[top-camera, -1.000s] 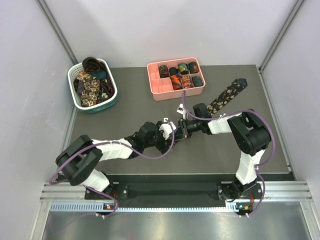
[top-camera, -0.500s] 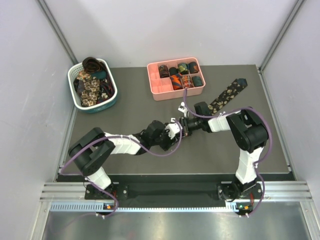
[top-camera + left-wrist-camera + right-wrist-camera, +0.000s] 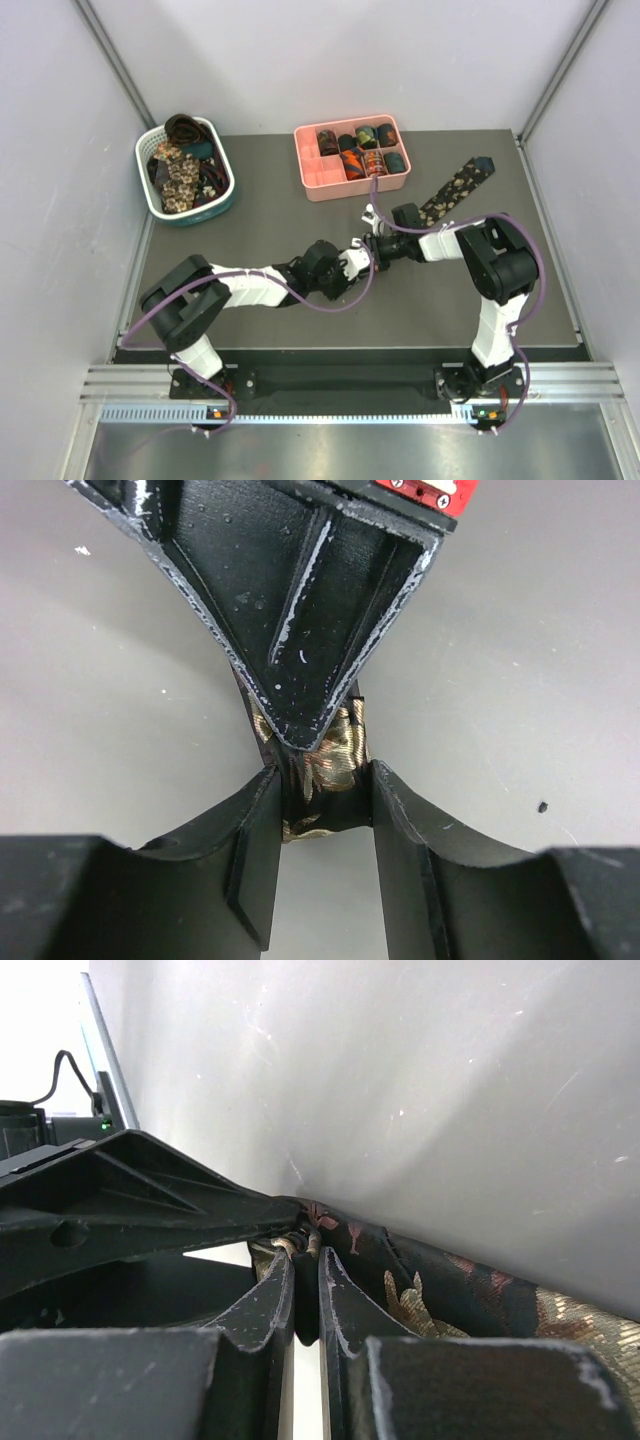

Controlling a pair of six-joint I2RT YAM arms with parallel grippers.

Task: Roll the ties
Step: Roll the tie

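Observation:
A dark tie with beige floral print (image 3: 455,188) lies slanted at the back right of the table, and its near end runs under my right arm. My right gripper (image 3: 377,250) (image 3: 305,1260) is shut on a thin fold of that tie (image 3: 450,1290). The rolled end forms a small coil (image 3: 335,760) at its tip. My left gripper (image 3: 361,260) (image 3: 323,775) meets it head-on, and both jaws press the sides of the coil. The right gripper's black finger (image 3: 300,610) comes down from the top of the left wrist view. Several rolled ties (image 3: 365,160) sit in the pink tray.
The pink divided tray (image 3: 300,160) stands at the back centre; its near-left compartments hold nothing. A white-and-teal basket (image 3: 228,172) at the back left holds several loose ties. Both arms meet at mid-table, forearms lying low across it.
My left arm has reached right to meet the right gripper, and its jaws have narrowed onto the coil. The right gripper stays shut on the tie, nearly in place.

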